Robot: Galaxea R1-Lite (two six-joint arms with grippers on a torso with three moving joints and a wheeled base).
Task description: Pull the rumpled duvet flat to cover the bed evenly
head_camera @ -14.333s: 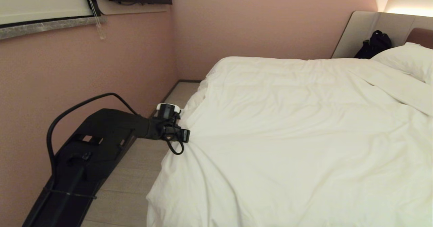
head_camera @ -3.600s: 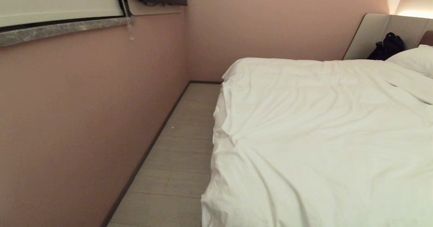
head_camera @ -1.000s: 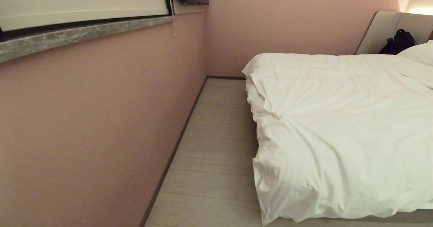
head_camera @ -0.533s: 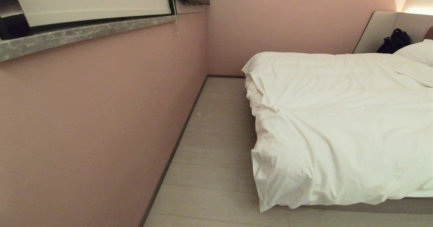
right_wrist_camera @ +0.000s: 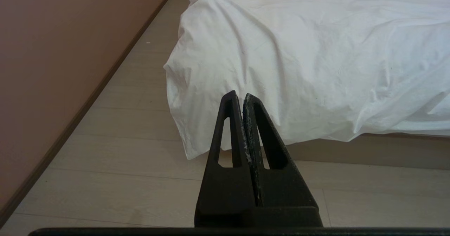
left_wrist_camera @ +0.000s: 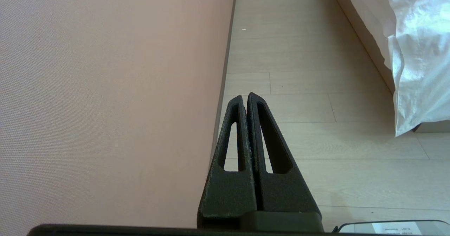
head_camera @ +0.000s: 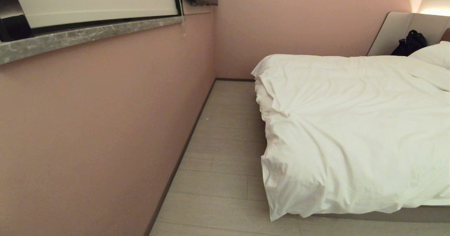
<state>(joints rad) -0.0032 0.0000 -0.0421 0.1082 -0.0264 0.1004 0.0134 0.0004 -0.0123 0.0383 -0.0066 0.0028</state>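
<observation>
The duvet (head_camera: 355,123) lies spread over the bed (head_camera: 393,215), filling the head view from about 2 o'clock to 4 o'clock; it is creased, with folds gathering near its left edge, and its near-left corner hangs over the mattress corner almost to the floor (head_camera: 218,179); a strip of grey-beige base shows under its near hem. A white pillow (head_camera: 434,53) sits at 2 o'clock by the beige surround panel (head_camera: 393,32), with a black bag (head_camera: 409,43) just beside it. A pink wall (head_camera: 98,123) runs along the left, topped by a marbled sill (head_camera: 84,35) at 10 o'clock.

Neither arm shows in the head view. The left end effector (left_wrist_camera: 245,97) has its fingers pressed together and grips nothing; it hangs above the floor beside the wall, the duvet corner off at 2 o'clock. The right end effector (right_wrist_camera: 239,96) is likewise closed and empty, pointing at the hanging duvet corner (right_wrist_camera: 190,137), apart from it.
</observation>
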